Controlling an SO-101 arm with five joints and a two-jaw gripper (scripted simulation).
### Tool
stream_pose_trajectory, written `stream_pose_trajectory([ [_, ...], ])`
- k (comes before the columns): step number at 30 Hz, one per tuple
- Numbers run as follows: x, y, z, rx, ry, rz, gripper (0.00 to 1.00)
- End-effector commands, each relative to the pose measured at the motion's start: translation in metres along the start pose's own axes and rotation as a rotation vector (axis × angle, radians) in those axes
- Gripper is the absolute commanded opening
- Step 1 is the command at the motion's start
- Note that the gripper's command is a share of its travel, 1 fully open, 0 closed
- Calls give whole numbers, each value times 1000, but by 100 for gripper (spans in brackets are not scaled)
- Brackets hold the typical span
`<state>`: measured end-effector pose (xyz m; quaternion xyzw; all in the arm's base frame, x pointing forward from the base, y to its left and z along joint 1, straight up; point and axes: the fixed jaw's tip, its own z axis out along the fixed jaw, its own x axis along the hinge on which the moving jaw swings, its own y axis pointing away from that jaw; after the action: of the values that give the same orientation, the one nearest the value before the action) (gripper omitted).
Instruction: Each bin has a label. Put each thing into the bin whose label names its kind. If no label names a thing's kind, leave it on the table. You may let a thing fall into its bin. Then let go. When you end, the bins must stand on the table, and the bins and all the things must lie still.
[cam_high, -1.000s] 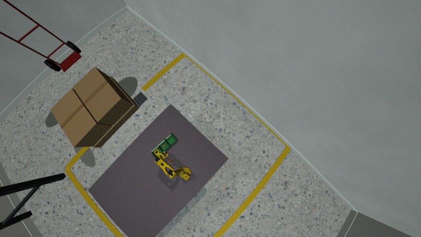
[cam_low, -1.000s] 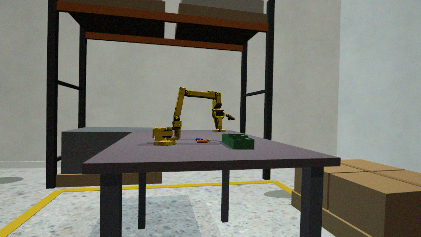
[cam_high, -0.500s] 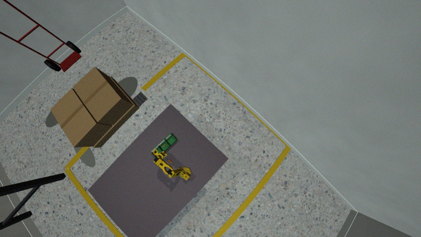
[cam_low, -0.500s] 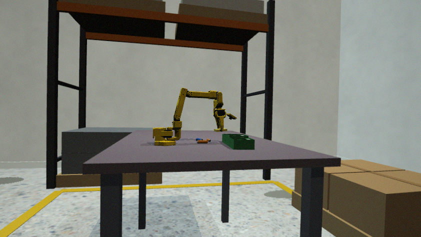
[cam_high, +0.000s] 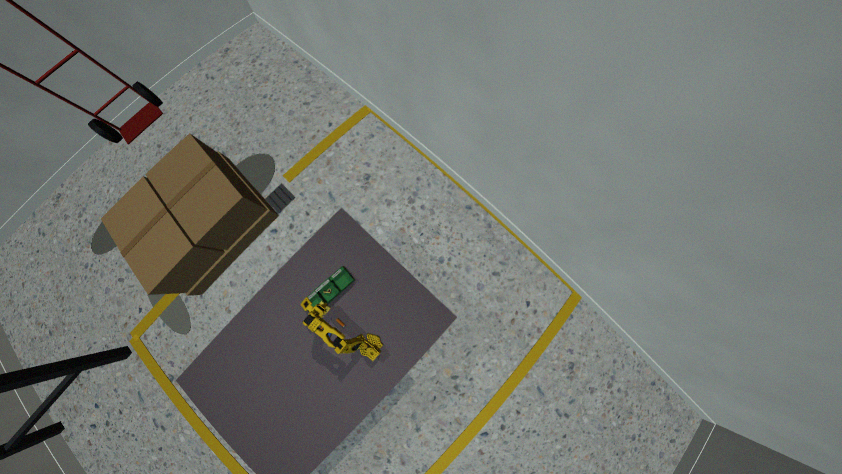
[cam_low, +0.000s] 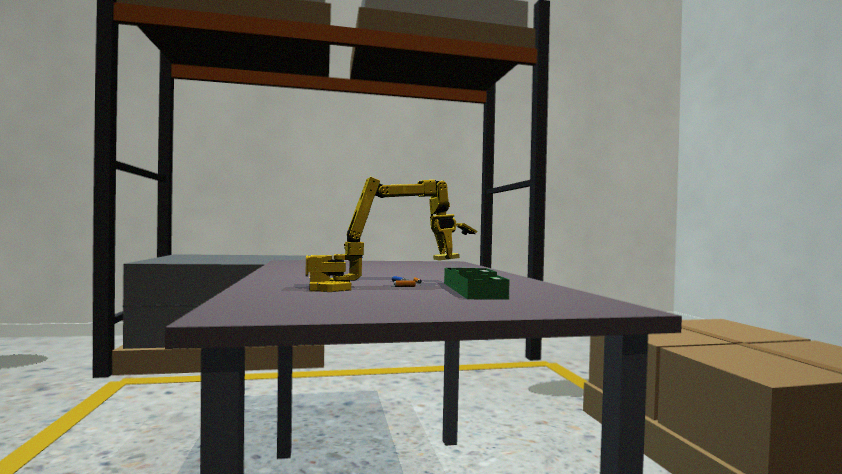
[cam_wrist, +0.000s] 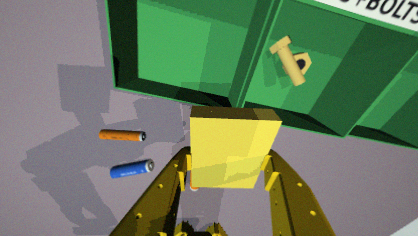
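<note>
Wrist view, bottom centre: gripper has its jaws closed partway on a yellow block, held lifted off the purple surface; a bit of an orange thing peeks just left of the block's lower edge, can't tell what it is. Left-centre of that frame: blue battery and, a little farther, orange battery lie loose on the surface, near each other but not touching, both outside any bin. Next out, across the upper half: green bin with dividers; its left compartment looks bare, the middle compartment holds a tan bolt with a nut beside it. White label at upper right edge reads "...BOLTS", rest cut off; label for the left compartment not visible. The block hangs just short of the bin's near wall, roughly in line with the left divider. Exterior view: arm arches from its base at centre-left to the gripper above the surface just left of the bin, batteries between base and bin. Progress, my read: bolt sorted, block in transit, two batteries not yet handled; whether block or batteries have a matching label can't be told from here. Release is left too.
</note>
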<state>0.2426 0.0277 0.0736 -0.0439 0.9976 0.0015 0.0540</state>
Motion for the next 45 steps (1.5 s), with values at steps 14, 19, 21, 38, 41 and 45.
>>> stream_pose_trajectory([
  [14,-11,5,-9,-4,-58,-9,0],
  [19,-18,9,-8,-6,-77,-17,0],
  [21,-18,9,-8,-6,-77,-17,0],
  [38,-29,16,-7,-11,-110,-31,0],
  [41,-30,16,-7,-11,-110,-31,0],
  [45,-32,17,-7,-12,-117,-34,0],
])
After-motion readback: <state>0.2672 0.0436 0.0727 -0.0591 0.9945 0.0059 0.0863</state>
